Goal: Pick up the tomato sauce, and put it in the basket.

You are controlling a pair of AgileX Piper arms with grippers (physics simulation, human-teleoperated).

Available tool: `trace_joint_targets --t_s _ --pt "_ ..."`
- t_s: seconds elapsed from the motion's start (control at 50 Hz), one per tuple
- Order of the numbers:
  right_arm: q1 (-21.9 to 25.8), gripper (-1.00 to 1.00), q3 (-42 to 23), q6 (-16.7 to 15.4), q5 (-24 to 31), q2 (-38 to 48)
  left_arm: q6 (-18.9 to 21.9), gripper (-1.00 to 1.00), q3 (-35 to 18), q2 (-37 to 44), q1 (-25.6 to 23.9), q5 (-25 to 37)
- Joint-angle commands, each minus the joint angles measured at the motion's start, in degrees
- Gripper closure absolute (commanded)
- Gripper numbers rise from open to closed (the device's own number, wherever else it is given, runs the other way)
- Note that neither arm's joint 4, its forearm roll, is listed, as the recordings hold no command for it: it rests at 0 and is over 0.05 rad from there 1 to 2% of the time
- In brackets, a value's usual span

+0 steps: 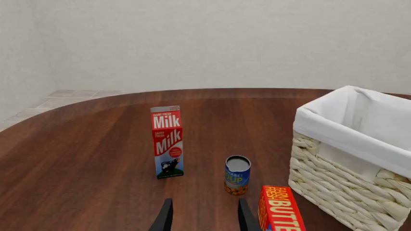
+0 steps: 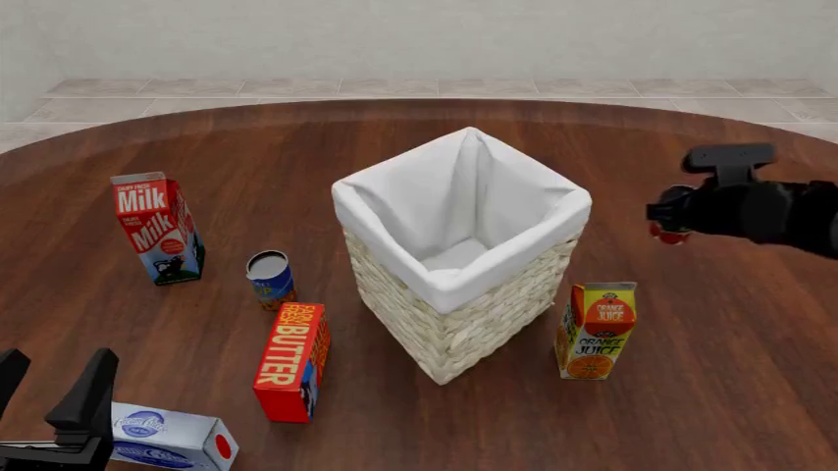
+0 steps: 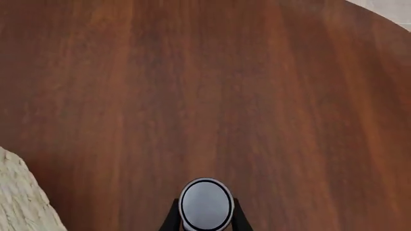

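The tomato sauce (image 3: 205, 204) sits tight in the right claw (image 3: 204, 216), up off the tabletop (image 2: 392, 147); the basket (image 2: 452, 324) is to its left. The left claw (image 1: 204, 216) is open and holds nothing.

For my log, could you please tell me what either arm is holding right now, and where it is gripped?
The right gripper holds the tomato sauce can by its sides, below the silver top. The left gripper holds nothing.

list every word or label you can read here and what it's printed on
"Milk", twice: milk carton; its small print is blurred.
"BUTTER": red butter box; the line above is unclear.
"ORANGE JUICE": juice carton.
Blue-labelled can: unreadable.
White-and-blue box: logo too small.
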Motion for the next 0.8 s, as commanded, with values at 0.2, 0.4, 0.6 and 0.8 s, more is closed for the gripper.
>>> trace_joint_targets --t_s 0.2,0.4,0.6,0.8 --pt "2.07 1.0 9.2 1.03 6.2 -19.05 0.01 -1.0 0.0 -0.01 -0.01 0.0" --pt "3.35 1.0 9.6 0.94 11.72 -26.95 -0.01 -1.0 0.0 0.01 0.0 0.0" --pt "5.57 1.0 8.06 0.62 18.66 -34.78 0.0 -1.0 0.0 0.03 0.01 -0.01" --pt "8.05 1.0 6.38 -0.3 25.08 -41.29 0.0 -1.0 -0.01 0.61 -0.08 -0.61"
